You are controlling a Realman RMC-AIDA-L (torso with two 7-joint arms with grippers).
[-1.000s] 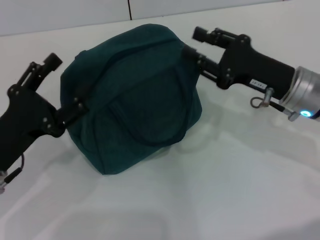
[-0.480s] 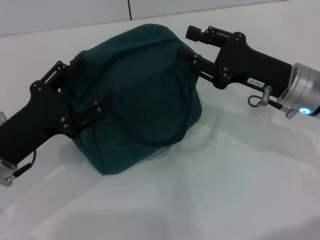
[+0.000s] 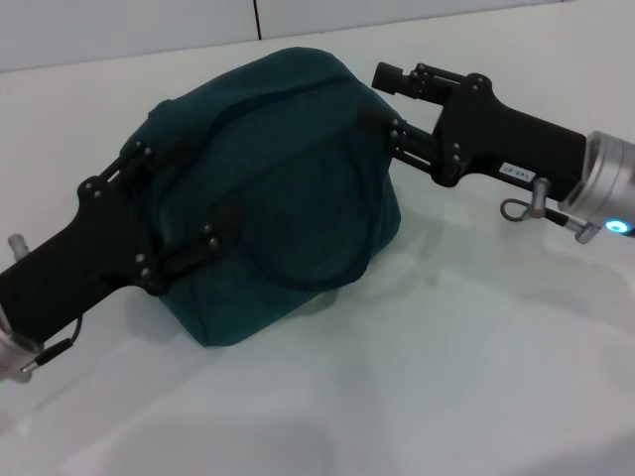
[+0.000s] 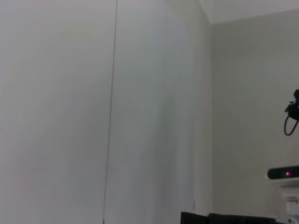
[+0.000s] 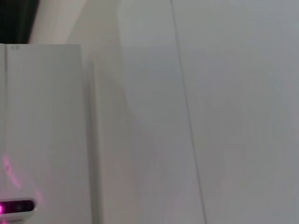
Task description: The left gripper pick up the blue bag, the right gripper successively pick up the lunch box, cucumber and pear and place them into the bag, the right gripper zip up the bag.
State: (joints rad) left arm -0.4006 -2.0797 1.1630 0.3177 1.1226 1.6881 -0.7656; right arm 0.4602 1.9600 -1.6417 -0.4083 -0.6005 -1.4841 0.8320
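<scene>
The blue bag [image 3: 288, 188] lies on the white table in the middle of the head view, with one loop handle draped over its front. My left gripper [image 3: 179, 198] reaches over the bag's left front, open, one finger near the top edge and the other on the front face. My right gripper [image 3: 380, 97] is at the bag's upper right corner, also open, with its lower finger above the fabric. The lunch box, cucumber and pear are out of view. Both wrist views show walls and a camera with a pink light.
The white table [image 3: 446, 377] stretches in front of and to the right of the bag. A wall with a dark vertical seam [image 3: 256, 18] stands behind it.
My left gripper has swung right from beside the bag to over its left front. The right gripper shifted slightly at the bag's upper right corner.
</scene>
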